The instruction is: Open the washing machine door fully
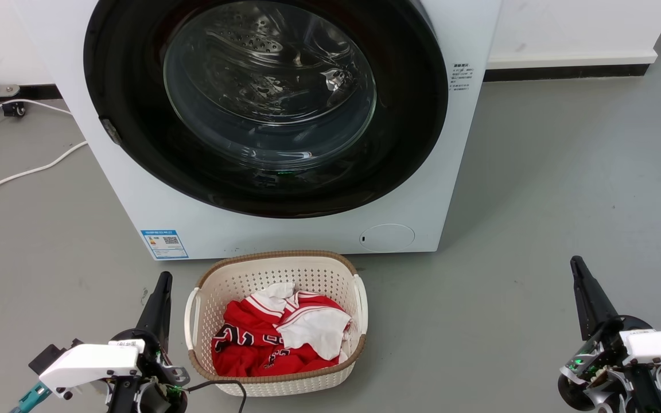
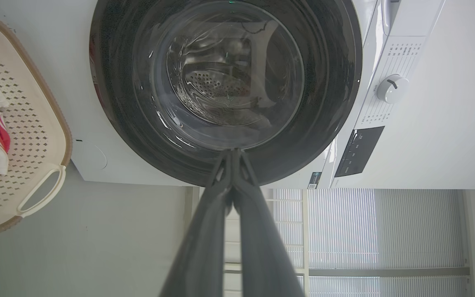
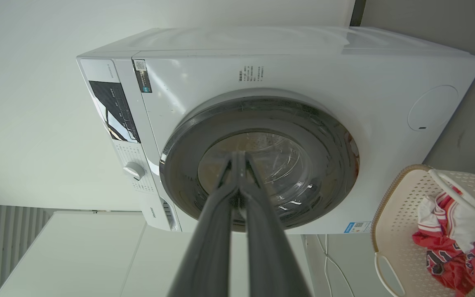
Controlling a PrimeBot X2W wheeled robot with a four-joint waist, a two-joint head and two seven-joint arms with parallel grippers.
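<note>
At lower left, the left gripper (image 1: 161, 295), fingers pressed together, empty, sits beside the basket (image 1: 276, 265); the washing machine door (image 1: 267, 97) lies closed above; the right gripper (image 1: 582, 284), likewise pinched empty, hangs over grey floor (image 1: 537, 201). Wrist views add the dial (image 2: 392, 88).

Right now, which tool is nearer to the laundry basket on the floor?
Left. The left tool is close beside the laundry basket, just off its left handle; the right tool is far off to the basket's right.
</note>
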